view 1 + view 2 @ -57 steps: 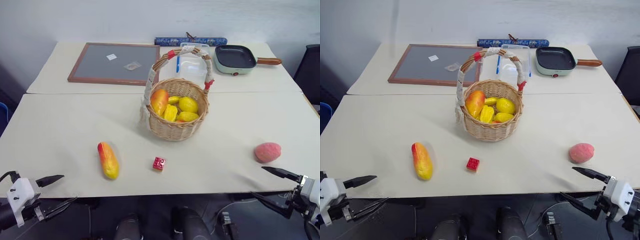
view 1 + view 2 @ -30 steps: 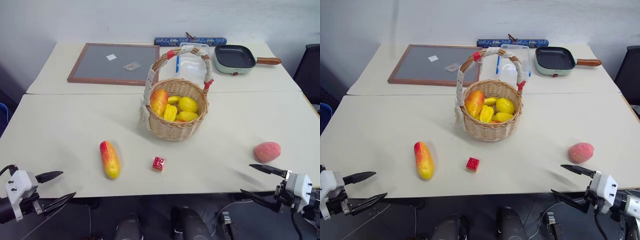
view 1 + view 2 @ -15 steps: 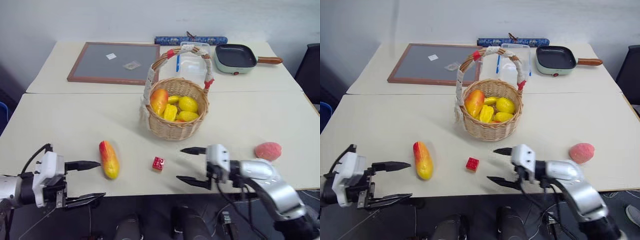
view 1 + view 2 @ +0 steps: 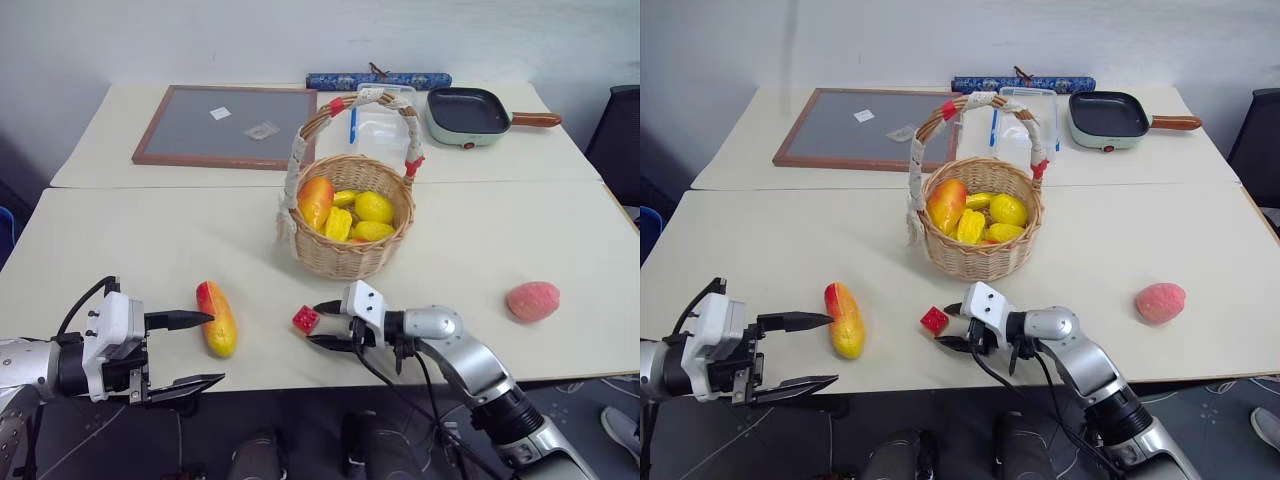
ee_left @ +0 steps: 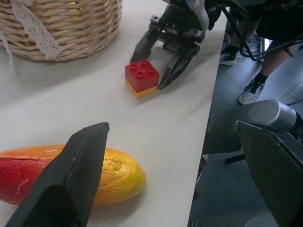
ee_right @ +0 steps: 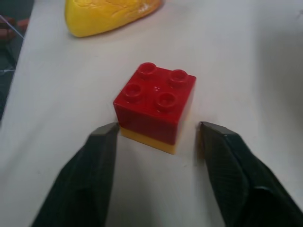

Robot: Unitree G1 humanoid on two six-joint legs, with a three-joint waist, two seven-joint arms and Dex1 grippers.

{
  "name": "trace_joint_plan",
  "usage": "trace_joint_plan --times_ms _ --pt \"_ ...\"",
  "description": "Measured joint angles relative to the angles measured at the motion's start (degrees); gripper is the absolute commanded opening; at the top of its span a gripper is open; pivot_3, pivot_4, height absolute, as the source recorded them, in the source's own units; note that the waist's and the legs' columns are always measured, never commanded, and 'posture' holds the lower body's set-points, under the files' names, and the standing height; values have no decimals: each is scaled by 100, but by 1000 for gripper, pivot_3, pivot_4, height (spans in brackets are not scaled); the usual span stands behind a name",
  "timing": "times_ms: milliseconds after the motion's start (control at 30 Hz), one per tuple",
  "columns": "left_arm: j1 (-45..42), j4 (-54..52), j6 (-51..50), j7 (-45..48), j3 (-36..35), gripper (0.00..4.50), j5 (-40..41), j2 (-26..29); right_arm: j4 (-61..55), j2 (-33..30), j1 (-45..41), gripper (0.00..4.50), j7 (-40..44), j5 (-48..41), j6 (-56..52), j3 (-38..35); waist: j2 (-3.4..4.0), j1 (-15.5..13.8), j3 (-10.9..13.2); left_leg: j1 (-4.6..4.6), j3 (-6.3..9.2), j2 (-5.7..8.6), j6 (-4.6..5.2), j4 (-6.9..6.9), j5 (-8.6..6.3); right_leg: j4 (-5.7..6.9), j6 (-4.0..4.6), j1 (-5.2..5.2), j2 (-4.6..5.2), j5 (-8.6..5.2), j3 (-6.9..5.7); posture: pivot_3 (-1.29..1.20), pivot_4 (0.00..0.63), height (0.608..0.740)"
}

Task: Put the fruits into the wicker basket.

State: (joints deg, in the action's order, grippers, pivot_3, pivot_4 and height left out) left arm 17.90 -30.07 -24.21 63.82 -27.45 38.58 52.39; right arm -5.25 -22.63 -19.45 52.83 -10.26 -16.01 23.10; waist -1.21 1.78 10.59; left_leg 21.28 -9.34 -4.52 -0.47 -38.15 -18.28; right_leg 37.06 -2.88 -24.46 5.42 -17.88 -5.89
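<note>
1. Presently, the mango-like fruit point(image 4: 218, 319) is seen lying on the surface point(image 4: 120, 250) just ahead of the left gripper point(image 4: 190, 350), whose jaws are spread wide, one finger tip reaching alongside the fruit's near flank; nothing is held.
2. The pink fruit point(image 4: 533, 301) is left well apart from both sets of jaws, close to the surface's front edge on the right.
3. The wicker basket point(image 4: 350, 225) is placed beyond both grippers, already holding yellow and orange fruit, with its arched handle standing over the opening.
4. The right gripper point(image 6: 156, 137) is set low with its jaws partly spread on either side of a small red block point(image 6: 155, 106); no contact is visible, and the block is not a fruit, but this approach is judged part of the task.
5. Open room is available between the mango-like fruit and the basket; the block and right arm lie beside that path.
6. The front edge runs just behind both grippers, so a nudged fruit could be rolled off.
</note>
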Motion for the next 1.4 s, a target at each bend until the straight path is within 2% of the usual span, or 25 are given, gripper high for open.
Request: trace_joint_plan --times_ms 367,433,500,600,700,833,967,1033,1133,1200,1333,1400 --pt "0 62 50 -36 154 4500 -76 -93 515 487 -179 2526 122 130 385 92 0 20 0 -1 -2 -3 -3 1 1 7 0 -5 1 0 0 0 150 740" --pt "-1 86 50 -36 154 4500 -76 -93 582 554 -177 2167 133 128 481 92 0 21 0 -1 -2 -3 -3 1 1 7 0 -5 1 0 0 0 150 740" --pt "-4 91 47 -36 154 4500 -76 -92 590 570 -152 1597 168 108 534 91 0 18 0 -1 -2 -3 -3 1 1 7 0 -4 2 0 0 0 150 740" --pt "-132 86 -23 -42 164 4500 -39 -91 472 478 90 1511 334 -133 616 -81 0 1 0 0 0 -2 -3 2 0 7 0 -4 2 0 -1 0 150 740" --pt "-587 59 -157 -123 385 4500 116 -118 -424 -170 759 1511 687 -961 405 -758 4 -91 3 5 11 13 7 0 -3 4 -9 0 11 5 -2 0 150 740" --pt "-1017 -46 -379 -466 553 4500 390 -364 -1552 -995 1367 1511 464 -2143 -304 -2428 -3 -90 -1 2 -2 13 17 -1 -3 -13 -14 9 15 8 6 0 150 740" --pt "-1044 -145 -464 -701 621 4500 537 -587 -1611 -1795 1585 1511 45 -2845 -924 -4197 -3 -45 -1 -9 -1 6 16 3 -2 -9 -10 12 4 6 4 0 150 740" --pt "-1182 -128 -434 -727 878 4500 486 -720 -729 -2137 1233 1511 -89 -2746 -796 -4599 -3 -23 -1 -14 -8 16 23 2 1 -6 -8 13 2 6 8 0 150 740" --pt "-1539 -18 -320 -670 1303 4500 363 -850 1798 -2771 166 1511 -462 -2061 -11 -5143 -2 -20 0 -13 -17 66 33 6 20 -2 -14 8 -1 12 15 0 150 740" --pt "-1802 183 -238 -601 1398 4500 292 -848 3253 -3099 -399 1511 -499 -1382 752 -4855 -2 -17 0 -12 -15 60 26 8 25 -6 -13 8 -2 11 14 0 150 740" --pt "-2227 555 -88 -484 1502 4500 117 -833 5841 -3144 -1453 1511 -1082 -348 1663 -4212 10 18 7 -8 -32 59 14 14 46 -1 -14 -5 1 11 29 0 150 740" --pt "-2305 620 -68 -441 1500 4500 58 -765 6705 -3144 -1882 1511 -1381 -93 1862 -4113 21 48 14 -8 -42 57 12 16 48 3 -15 -15 1 11 40 0 150 740"
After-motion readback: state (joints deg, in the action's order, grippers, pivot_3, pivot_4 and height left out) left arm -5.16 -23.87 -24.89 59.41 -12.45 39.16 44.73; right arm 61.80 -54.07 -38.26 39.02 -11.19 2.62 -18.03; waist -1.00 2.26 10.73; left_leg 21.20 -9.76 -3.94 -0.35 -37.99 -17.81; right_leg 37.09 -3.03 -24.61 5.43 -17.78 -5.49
